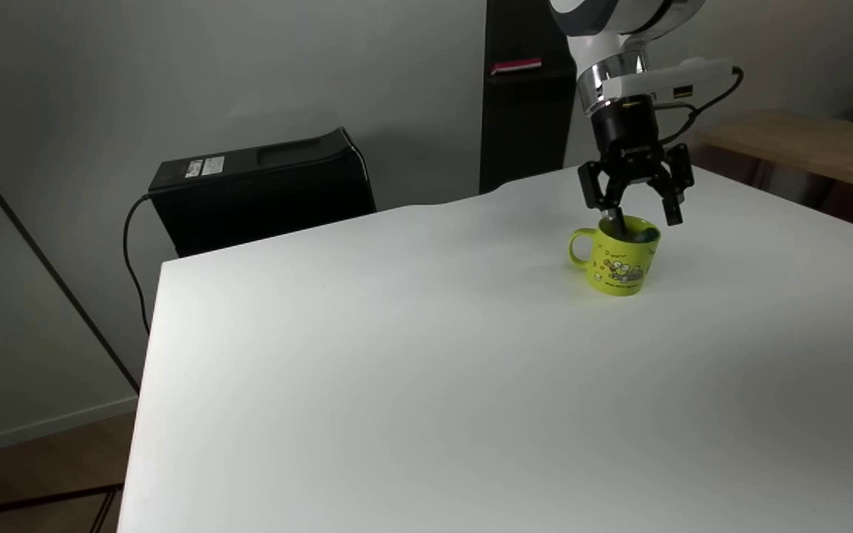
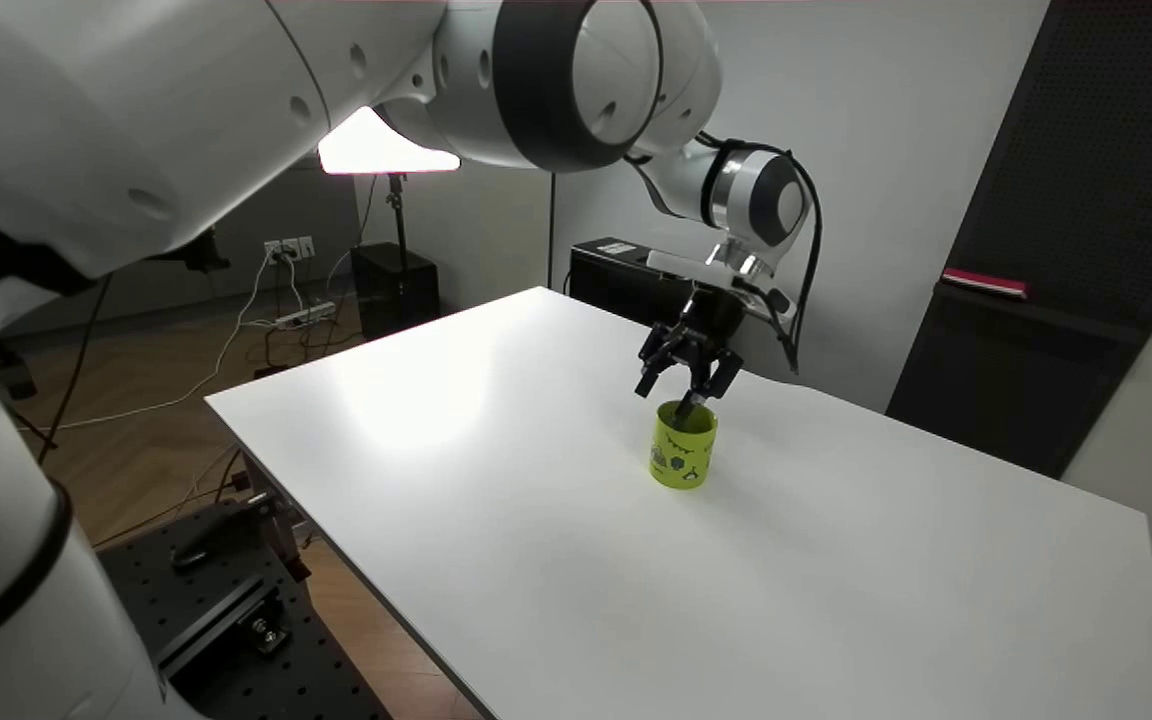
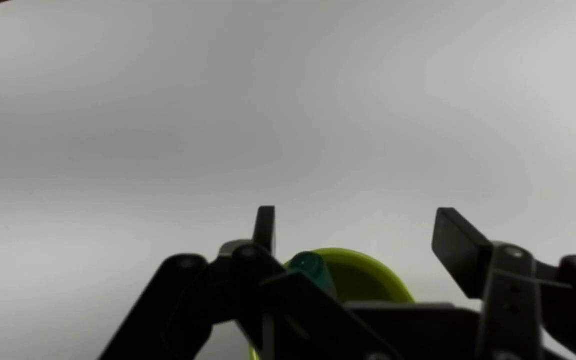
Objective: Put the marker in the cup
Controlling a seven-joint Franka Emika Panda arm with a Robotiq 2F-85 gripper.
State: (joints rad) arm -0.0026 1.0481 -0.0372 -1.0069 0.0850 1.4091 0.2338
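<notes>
Teal at its visible end, the marker [image 3: 310,268] inside the cup [image 1: 621,260], toward eleven o'clock of the mouth in the wrist view, probably propped against the cup's wall for lack of other support; lower length hidden. Yellow-green and upright on the white table [image 1: 367,355], handle [image 1: 579,248] toward nine o'clock in an exterior view, apparently clear of any path from overhead. At twelve o'clock from the cup in both exterior views, the gripper [image 3: 357,227], fingers [image 3: 460,252] spread wide, one toward eleven o'clock and its mate toward two in the wrist view, nothing visibly pinched between; presumably parted to leave the marker loose in the cup. One fingertip apparently at the mouth in both exterior views; whether dipping below the rim or touching the marker, impossible to tell. Job all but done, by the look of it; next, likely a lift toward twelve o'clock, taken gently to spare the rim a snag. Farther out, the robot arm [image 2: 236,110], stretched in from ten o'clock in an exterior view, probably to bring the fingers over the mouth. Toward eleven o'clock from the cup in an exterior view, a dark cabinet [image 1: 526,126] bearing a red-and-white item [image 1: 517,66].
</notes>
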